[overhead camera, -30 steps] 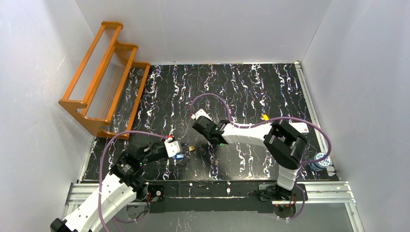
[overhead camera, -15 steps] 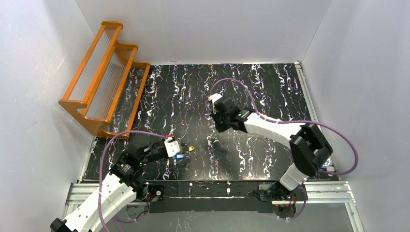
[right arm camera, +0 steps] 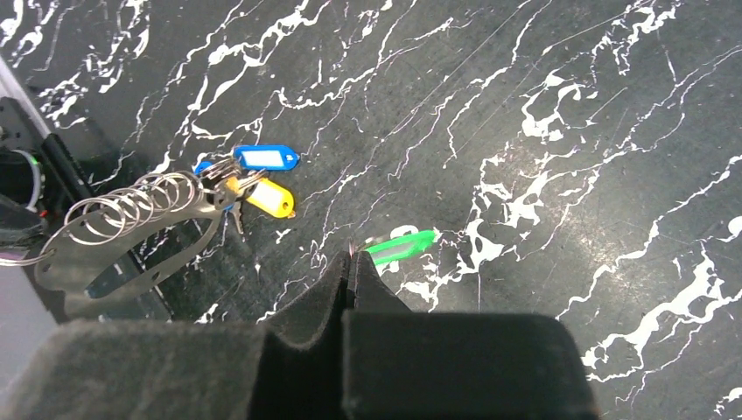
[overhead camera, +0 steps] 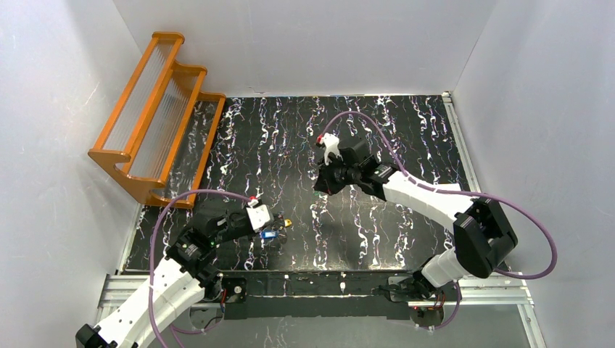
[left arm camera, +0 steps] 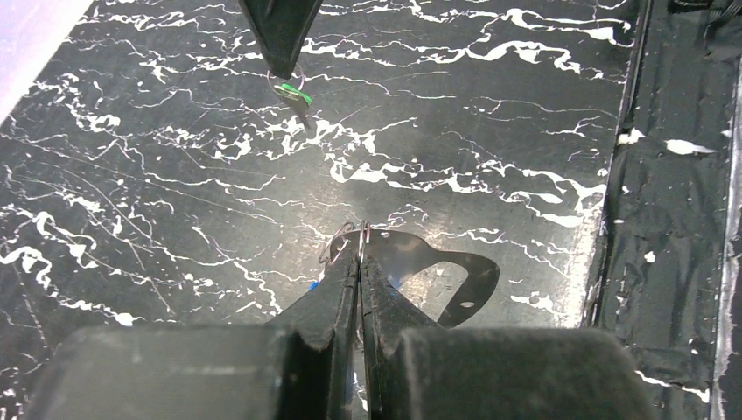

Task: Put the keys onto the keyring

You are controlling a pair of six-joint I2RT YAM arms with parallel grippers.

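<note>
**Desk:** What has changed in the last second?

**Photographer:** The right arm has swung up over the middle of the table. The green key has gone with it, pinched at the very tip of the closed right gripper. The left arm has barely stirred.

**Desk:** So where does that leave the job?

**Photographer:** The last loose key appears to be off the marble and in hand, which is progress. It is now well apart from the keyring, though, so I judge it must be carried back before any threading starts. The blue key and yellow key lie bunched at the ring's end and look already attached, though I cannot confirm that.

**Desk:** And the ring itself?

**Photographer:** It sits left of centre, toward the front edge. The left gripper is clamped shut on its thin wire loop, and the flat grey fob juts out past the fingertips, well above the table.

**Desk:** Poses?

**Photographer:** The left arm is folded low at the near edge, with its wrist levelled toward the centre. The right arm has its elbow pushed wide to the right and its forearm reaching back across. Its fingers are tipped downward, with the green key dangling below them in the left wrist view.
</note>
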